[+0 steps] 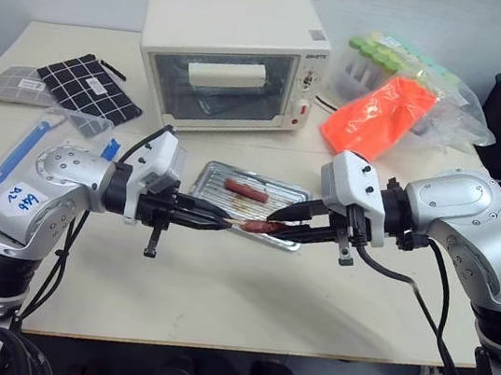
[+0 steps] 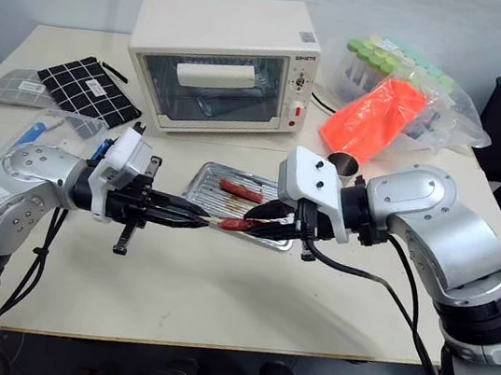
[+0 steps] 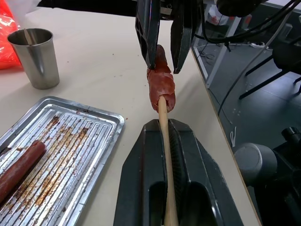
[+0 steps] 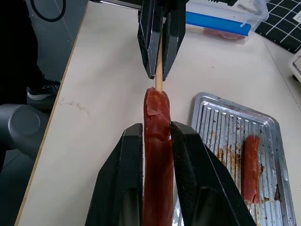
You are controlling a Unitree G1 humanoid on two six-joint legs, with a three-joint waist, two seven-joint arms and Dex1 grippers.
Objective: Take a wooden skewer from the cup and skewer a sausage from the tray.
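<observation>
Sausage (image 4: pixel 157 141), short, reddish-brown, soft and greasy, sits pinched mid-body in right claw (image 4: pixel 157 155); left claw (image 3: pixel 165 188) clamps the thin, stiff, snappable pale wooden skewer (image 3: pixel 164 136) entering its end.

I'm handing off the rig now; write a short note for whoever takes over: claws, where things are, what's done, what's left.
Left claw: shut on the wooden skewer.
Right claw: shut on the sausage, held above the table by the tray.
Skewer tip has entered the sausage's end.
Second sausage lies in the tray; cup stands beyond it.
Done: skewer taken, sausage lifted, piercing done.
Left: let go of the sausage with the right claw; how deep the skewer sits cannot be told.
</observation>
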